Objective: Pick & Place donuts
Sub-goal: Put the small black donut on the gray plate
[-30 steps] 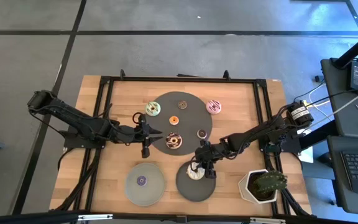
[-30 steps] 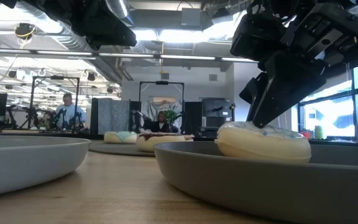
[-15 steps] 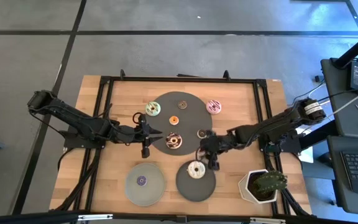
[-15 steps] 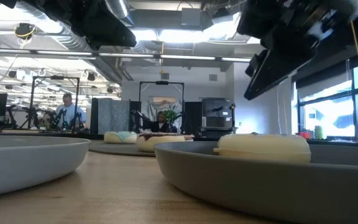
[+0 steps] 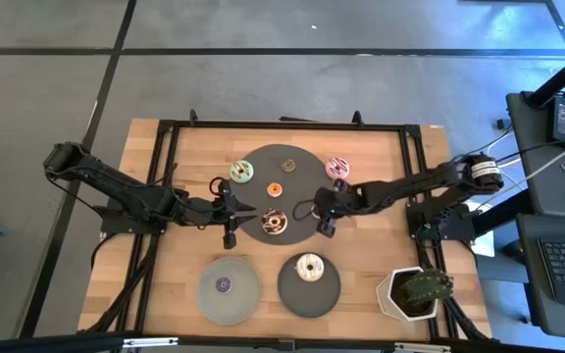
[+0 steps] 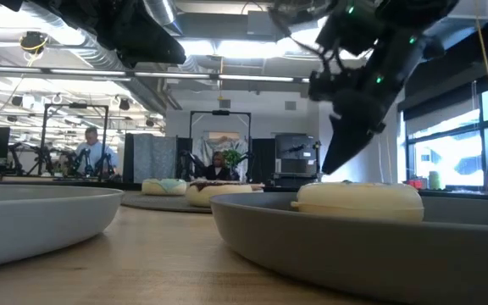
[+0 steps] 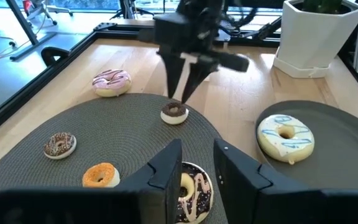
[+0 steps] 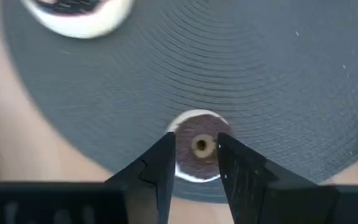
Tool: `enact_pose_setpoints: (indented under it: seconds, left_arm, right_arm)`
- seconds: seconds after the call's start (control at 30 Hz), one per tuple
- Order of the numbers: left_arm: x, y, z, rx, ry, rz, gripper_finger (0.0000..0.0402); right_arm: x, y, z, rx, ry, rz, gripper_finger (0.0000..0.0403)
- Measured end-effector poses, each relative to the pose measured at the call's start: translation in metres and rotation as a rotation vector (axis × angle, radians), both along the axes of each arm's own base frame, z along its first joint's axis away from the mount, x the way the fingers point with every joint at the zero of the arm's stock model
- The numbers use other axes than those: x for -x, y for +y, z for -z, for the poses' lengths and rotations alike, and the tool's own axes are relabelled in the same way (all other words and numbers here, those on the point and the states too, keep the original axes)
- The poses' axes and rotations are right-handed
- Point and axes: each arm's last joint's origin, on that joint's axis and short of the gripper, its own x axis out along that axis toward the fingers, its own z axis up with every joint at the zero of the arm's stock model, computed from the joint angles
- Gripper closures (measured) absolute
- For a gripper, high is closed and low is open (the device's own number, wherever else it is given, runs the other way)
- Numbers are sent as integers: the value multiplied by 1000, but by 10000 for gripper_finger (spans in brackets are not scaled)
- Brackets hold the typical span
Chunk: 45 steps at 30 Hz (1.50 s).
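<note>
Right hand (image 5: pixel 326 222) sits directly over the small brown donut (image 8: pixel 197 151) at the near-right edge of the big dark mat (image 5: pixel 292 157), fingers parted and straddling it, not yet closed on anything; my read is it's lined up for a top-down pinch, which is why the wrist points mostly down. That donut is close to the mat edge, so a sloppy close could nudge it off onto the worktop (image 5: pixel 371 157). White donut (image 5: pixel 309 266) lies alone in the dark plate (image 5: pixel 328 291) at the front, clear of both hands, so that one looks placed. Purple mini donut (image 5: pixel 223 285) is in the grey plate (image 5: pixel 243 299) next to it. On the mat: orange mini (image 5: pixel 274 189), a brown sprinkled one (image 5: pixel 287 164) and the chocolate-and-white donut (image 5: pixel 274 223). Green donut (image 5: pixel 241 173) sits on the mat's left side, pink donut (image 5: pixel 337 168) at its right edge. Left hand (image 5: pixel 245 207) waits at the mat's left side, aimed at the chocolate-and-white donut, fingers apart and empty, likely held back to stay out of the right arm's way. White planter (image 5: pixel 415 291) at the front right corner is well clear. Judging by the layout, two placed, six to go.
</note>
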Motion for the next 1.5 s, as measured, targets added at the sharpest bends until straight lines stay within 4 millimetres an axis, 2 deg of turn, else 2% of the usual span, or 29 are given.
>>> enact_pose_setpoints:
  seconds: [0.27, 0.43, 0.7, 0.93, 1.27, 1.37, 1.5]
  left_arm:
    - [0, 0, 0, 0, 0, 1, 312]
    - [0, 0, 0, 1, 0, 1, 312]
    - [0, 0, 0, 1, 0, 2, 310]
    - [0, 0, 0, 1, 0, 2, 313]
    - [0, -1, 0, 15, 3, 26, 308]
    - [0, -2, 0, 28, 8, 58, 311]
    - [1, -2, 3, 84, 24, 65, 313]
  right_arm:
    - [-3, -18, 18, -47, 69, 66, 293]
    - [-3, -21, 23, -68, 86, 65, 327]
    - [-3, -21, 19, -61, 82, 39, 392]
    - [-21, -16, -10, -23, 7, -44, 385]
    - [-62, -6, -72, 106, -216, -244, 390]
    - [-75, -5, -81, 120, -252, -300, 389]
    - [-96, -4, -82, 131, -262, -371, 389]
